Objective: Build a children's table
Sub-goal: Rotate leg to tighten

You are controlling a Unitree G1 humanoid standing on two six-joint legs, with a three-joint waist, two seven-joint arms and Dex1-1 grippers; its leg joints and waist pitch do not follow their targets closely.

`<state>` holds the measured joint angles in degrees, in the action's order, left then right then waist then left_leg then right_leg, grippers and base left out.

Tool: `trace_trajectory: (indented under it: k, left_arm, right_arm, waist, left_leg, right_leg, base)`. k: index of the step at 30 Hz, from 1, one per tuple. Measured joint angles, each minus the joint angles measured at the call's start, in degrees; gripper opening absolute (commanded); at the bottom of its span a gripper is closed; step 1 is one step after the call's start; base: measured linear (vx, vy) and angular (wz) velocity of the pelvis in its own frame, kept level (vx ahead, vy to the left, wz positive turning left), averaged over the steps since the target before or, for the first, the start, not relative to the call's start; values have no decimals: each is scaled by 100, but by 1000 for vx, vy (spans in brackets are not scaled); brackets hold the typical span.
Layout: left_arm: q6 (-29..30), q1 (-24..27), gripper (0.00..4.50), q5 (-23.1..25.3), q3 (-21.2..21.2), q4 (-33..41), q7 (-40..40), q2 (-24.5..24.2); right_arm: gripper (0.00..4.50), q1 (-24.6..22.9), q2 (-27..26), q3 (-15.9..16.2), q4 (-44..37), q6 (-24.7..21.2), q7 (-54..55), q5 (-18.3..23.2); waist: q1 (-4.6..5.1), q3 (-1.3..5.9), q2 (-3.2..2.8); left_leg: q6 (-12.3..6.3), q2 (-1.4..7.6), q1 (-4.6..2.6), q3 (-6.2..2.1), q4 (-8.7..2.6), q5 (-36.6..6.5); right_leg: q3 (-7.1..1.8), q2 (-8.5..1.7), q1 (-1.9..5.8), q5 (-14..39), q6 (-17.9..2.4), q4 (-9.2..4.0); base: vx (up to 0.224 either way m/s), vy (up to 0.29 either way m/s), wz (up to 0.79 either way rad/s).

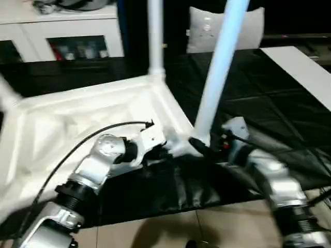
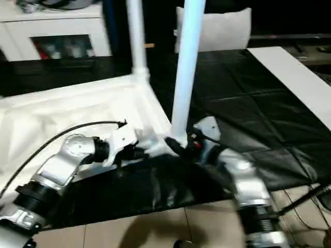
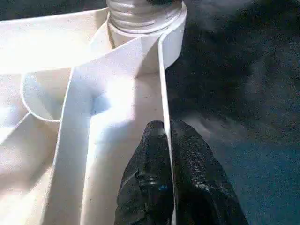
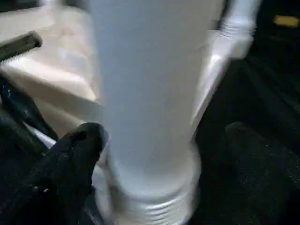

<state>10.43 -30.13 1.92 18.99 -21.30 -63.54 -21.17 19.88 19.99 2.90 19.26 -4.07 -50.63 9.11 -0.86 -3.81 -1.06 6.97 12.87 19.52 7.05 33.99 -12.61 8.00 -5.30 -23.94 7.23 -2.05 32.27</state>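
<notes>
The white table top (image 1: 77,119) lies upside down on a black mat, its ribbed underside facing up. One white leg (image 1: 155,36) stands upright in the far corner socket. A second leg (image 1: 220,72) stands in the near corner socket (image 3: 145,18), where its threaded end shows. My left gripper (image 3: 167,129) is shut on the top's thin rim wall just beside that socket. At the base of the near leg, my right gripper (image 4: 159,154) is open, with one black finger (image 4: 75,159) on each side of the leg.
The black mat (image 1: 248,98) covers the work table under the table top, with tan tiles (image 1: 207,227) in front of it. A white cabinet (image 1: 62,31) stands at the back left, a grey-white cushion (image 1: 207,28) behind the legs, and a white board (image 1: 305,67) lies at the right.
</notes>
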Motion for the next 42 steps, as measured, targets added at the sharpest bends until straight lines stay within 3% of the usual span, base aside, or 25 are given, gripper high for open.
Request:
trace_trajectory:
  k: [5, 11, 12, 15, 21, 30, 33, 37, 39, 42]
  left_arm:
    - [-424, -159, 0, -127, 89, -352, -640, -215]
    - [-832, -211, 0, -134, 148, -549, -1117, -420]
    - [-866, -212, 0, -138, 164, -559, -1155, -433]
    - [-969, -244, 0, -157, 199, -648, -1270, -472]
    - [-1155, -338, 0, -172, 225, -823, -1465, -517]
    - [-1212, -358, 0, -177, 230, -895, -1567, -516]
    - [-1208, -357, 0, -185, 229, -897, -1580, -516]
    - [-1008, -339, 0, -222, 211, -839, -1533, -488]
    - [-669, -233, 0, -206, 152, -623, -1301, -438]
    - [-73, -75, 0, -154, -13, -320, -924, -389]
  right_arm:
    - [447, 7, 477, 453, -15, 42, -1171, 34]
    - [447, 228, 548, 654, 187, 136, -1692, 35]
    - [421, 241, 546, 665, 218, 159, -1746, 35]
    - [414, 308, 543, 687, 367, 172, -1925, 44]
    - [342, 469, 546, 816, 445, 75, -2283, 169]
    - [281, 480, 542, 858, 471, -72, -2472, 231]
    - [276, 480, 540, 868, 465, -156, -2475, 254]
    - [274, 392, 446, 786, 303, -605, -2385, 399]
    - [274, 191, 267, 609, 86, -939, -2038, 469]
    - [274, 42, -31, 464, -70, -1086, -1340, 417]
  waist:
    - [-56, 0, 0]
    - [-100, 2, 14]
    - [-108, 2, 17]
    - [-111, 3, 27]
    - [-123, 6, 43]
    - [-133, 19, 63]
    - [-134, 25, 73]
    - [-143, 28, 77]
    - [-135, 30, 77]
    - [-89, 38, 84]
  left_leg:
    - [-1, -2, -7, 11, 3, 0]
    - [0, -5, -48, 50, 5, 0]
    - [0, -6, -50, 52, 8, 0]
    - [1, -7, -54, 63, 15, -1]
    - [0, -3, -55, 71, 20, 0]
    - [0, -2, -54, 81, 24, 0]
    - [0, -2, -55, 82, 25, 0]
    - [1, -1, -56, 82, 25, -1]
    - [5, 1, -65, 85, 25, -3]
    - [28, 0, -95, 96, 28, -14]
  right_leg:
    - [-21, 1, -4, 0, 0, 10]
    - [-72, 2, -7, 25, 41, 50]
    - [-77, 2, -7, 27, 43, 54]
    - [-92, 1, -10, 28, 46, 67]
    - [-95, 2, -16, 28, 45, 77]
    - [-101, 1, -17, 28, 46, 78]
    - [-102, 0, -17, 28, 46, 78]
    - [-102, 1, -16, 28, 46, 78]
    - [-102, 1, -10, 28, 46, 80]
    - [-107, 2, 5, 30, 49, 79]
  base:
    - [0, 0, 0]
    - [0, 0, 0]
    - [0, 0, 0]
    - [0, 0, 0]
    - [0, 0, 0]
    - [0, 0, 0]
    - [0, 0, 0]
    - [0, 0, 0]
    - [0, 0, 0]
    - [0, 0, 0]
